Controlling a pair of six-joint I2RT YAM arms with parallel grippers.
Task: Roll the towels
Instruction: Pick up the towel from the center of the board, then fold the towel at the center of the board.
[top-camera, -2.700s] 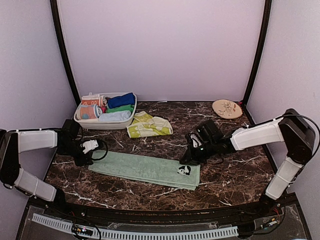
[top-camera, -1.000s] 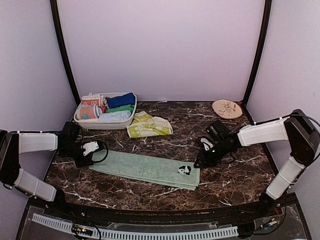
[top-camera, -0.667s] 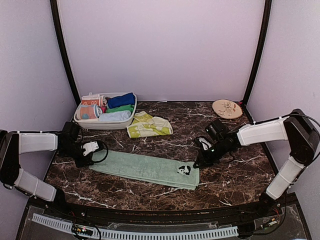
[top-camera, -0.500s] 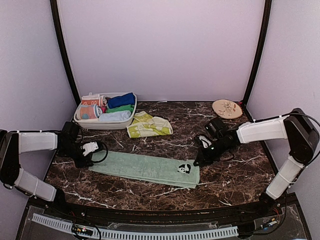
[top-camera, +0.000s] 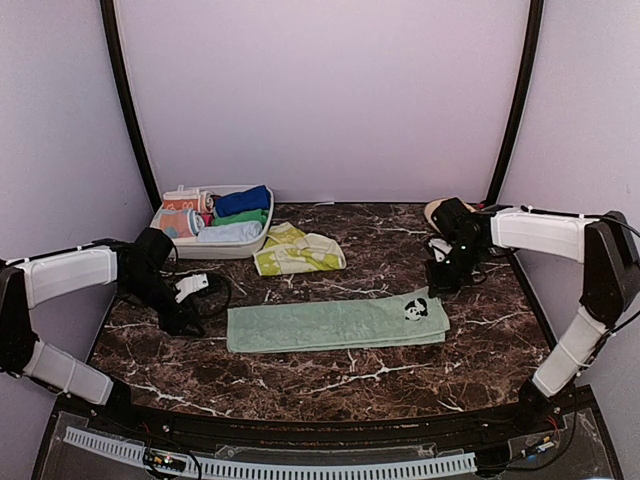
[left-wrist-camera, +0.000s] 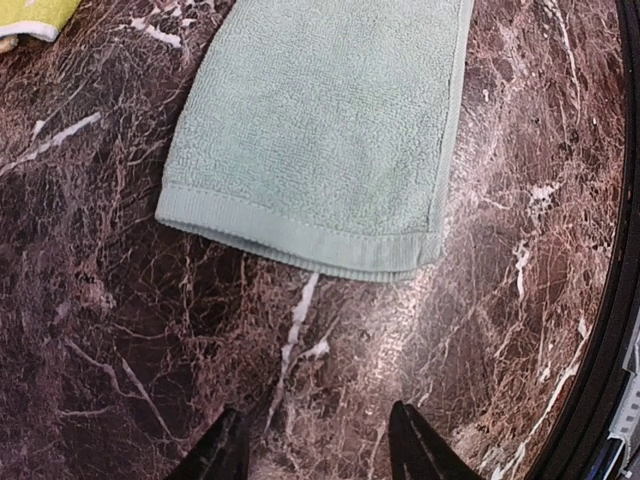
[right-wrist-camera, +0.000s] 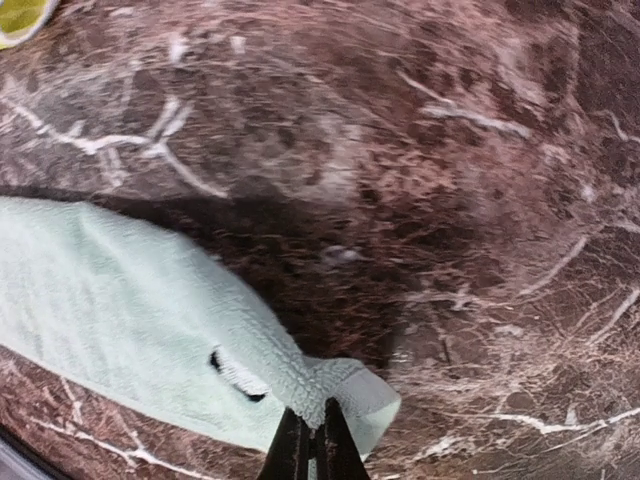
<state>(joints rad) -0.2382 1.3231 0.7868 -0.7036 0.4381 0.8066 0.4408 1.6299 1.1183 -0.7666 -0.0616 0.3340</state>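
Desk (top-camera: 330, 375) of dark brown marble with white veining, purple walls round three sides. Mint towel (top-camera: 330, 325) lies across the middle of it, a long folded strip running left to right, its right end a little farther back than its left. It lies flat along most of its length, with no roll begun. White tray (top-camera: 160, 240) at the far left holds rolled cloths packed side by side, among them a blue towel (top-camera: 243, 200); also a green, a pale blue and an orange patterned one. Yellow-green towel (top-camera: 295, 250) sits crumpled just right of the tray, apart from the mint strip. Right arm reaches in from the right wall; right pincer (right-wrist-camera: 310, 440) is closed tight on the far right corner of the mint towel, the cloth bunched and lifted slightly there, fingers pressed together over the hem. Left pincer (left-wrist-camera: 318, 455) is off the towel's left end, over bare desk, its two fingers parted with nothing between them and a strip of marble separating them from the hem. Small black-and-white panda mark (top-camera: 417, 311) on the towel's right end, near the gripped corner.
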